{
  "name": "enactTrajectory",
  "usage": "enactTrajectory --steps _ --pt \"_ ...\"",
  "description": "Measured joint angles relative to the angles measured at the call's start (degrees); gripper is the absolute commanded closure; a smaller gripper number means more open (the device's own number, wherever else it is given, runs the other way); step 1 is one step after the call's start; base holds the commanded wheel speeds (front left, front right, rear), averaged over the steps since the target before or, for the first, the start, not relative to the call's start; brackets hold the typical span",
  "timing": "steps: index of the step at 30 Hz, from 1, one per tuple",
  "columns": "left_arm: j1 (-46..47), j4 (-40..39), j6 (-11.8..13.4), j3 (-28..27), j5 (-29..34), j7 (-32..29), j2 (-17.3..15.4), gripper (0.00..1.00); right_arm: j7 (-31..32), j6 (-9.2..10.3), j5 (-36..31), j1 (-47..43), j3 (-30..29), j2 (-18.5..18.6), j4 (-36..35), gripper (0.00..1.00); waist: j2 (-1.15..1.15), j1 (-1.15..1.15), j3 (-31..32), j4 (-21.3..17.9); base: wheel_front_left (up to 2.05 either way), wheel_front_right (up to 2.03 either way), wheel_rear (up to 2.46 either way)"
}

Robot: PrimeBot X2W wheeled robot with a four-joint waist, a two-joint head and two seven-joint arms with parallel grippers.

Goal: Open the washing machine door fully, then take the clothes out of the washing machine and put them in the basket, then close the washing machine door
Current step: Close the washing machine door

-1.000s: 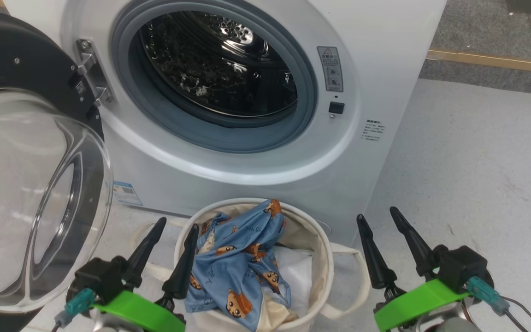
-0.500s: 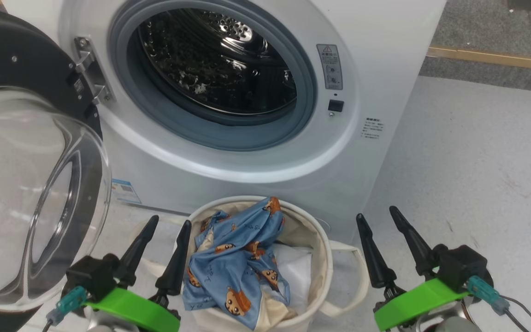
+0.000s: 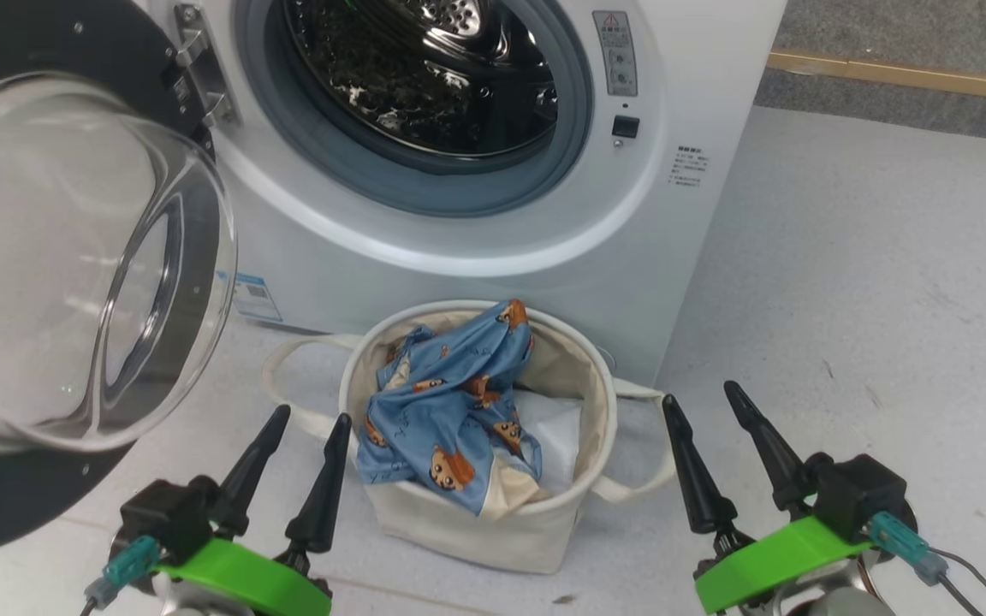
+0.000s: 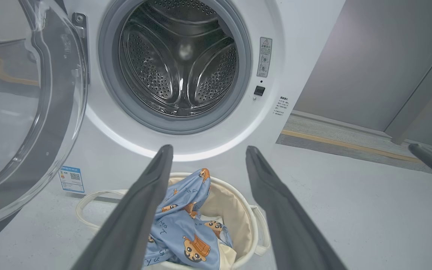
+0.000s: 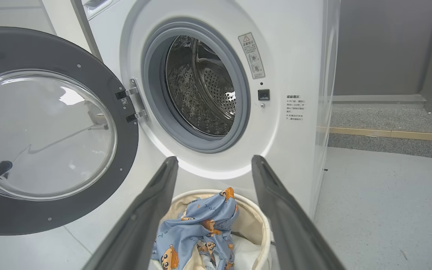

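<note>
While the door [image 3: 74,257] stands swung wide at the washer's [image 3: 476,231] left, we see the bear-print clothes [image 3: 450,402] heaped in the basket [image 3: 493,530] on the floor [image 3: 844,299] just before the washer, with our left hand [image 3: 311,415] and right hand [image 3: 699,393] flanking it, both spread wide and holding nothing.

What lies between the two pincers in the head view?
The round cream canvas basket, holding the light-blue bear-print clothes, stands between the open left pincer and the open right pincer, as the head view shows.
</note>
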State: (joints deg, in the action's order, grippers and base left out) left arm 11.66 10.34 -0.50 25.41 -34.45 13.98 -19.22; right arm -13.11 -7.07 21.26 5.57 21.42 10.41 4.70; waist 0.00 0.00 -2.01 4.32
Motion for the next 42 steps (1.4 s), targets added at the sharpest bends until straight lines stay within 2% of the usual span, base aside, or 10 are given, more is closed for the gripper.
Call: enactTrajectory --steps 13,18,22,27,34,42 --pt "-0.12 0.26 -0.03 0.07 -0.01 0.09 -0.13 0.0 0.02 0.0 0.0 -0.03 0.22 0.05 -0.13 0.0 0.0 0.0 0.38 1.03 -0.36 0.36 0.0" --pt "-0.1 0.47 0.4 -0.62 -0.65 0.25 0.77 0.0 0.51 0.0 0.0 0.09 0.75 0.71 -0.29 0.0 0.0 0.0 0.61 2.59 0.0 0.0 0.0" --pt "-0.1 0.22 0.7 -0.92 0.19 0.25 1.13 0.0 0.67 0.0 0.02 0.55 1.49 0.98 -0.27 0.0 0.0 0.0 0.82 5.15 0.0 0.0 0.0" --pt "-0.43 1.89 3.54 -2.15 2.83 0.27 0.73 0.0 0.66 0.0 0.54 1.87 3.24 1.0 -0.24 0.0 0.0 0.0 1.55 9.15 0.0 0.0 0.0" --pt "-1.74 2.88 4.1 -2.67 2.99 0.27 0.68 0.0 0.59 0.0 1.88 2.73 6.65 0.93 1.16 0.0 0.0 0.0 2.85 15.02 0.0 0.0 0.0" --pt "-2.79 1.43 6.28 -4.53 3.02 0.32 -0.02 0.0 0.11 0.0 3.15 3.96 8.25 0.87 2.81 0.0 0.0 0.0 4.06 21.76 0.0 0.0 0.0"
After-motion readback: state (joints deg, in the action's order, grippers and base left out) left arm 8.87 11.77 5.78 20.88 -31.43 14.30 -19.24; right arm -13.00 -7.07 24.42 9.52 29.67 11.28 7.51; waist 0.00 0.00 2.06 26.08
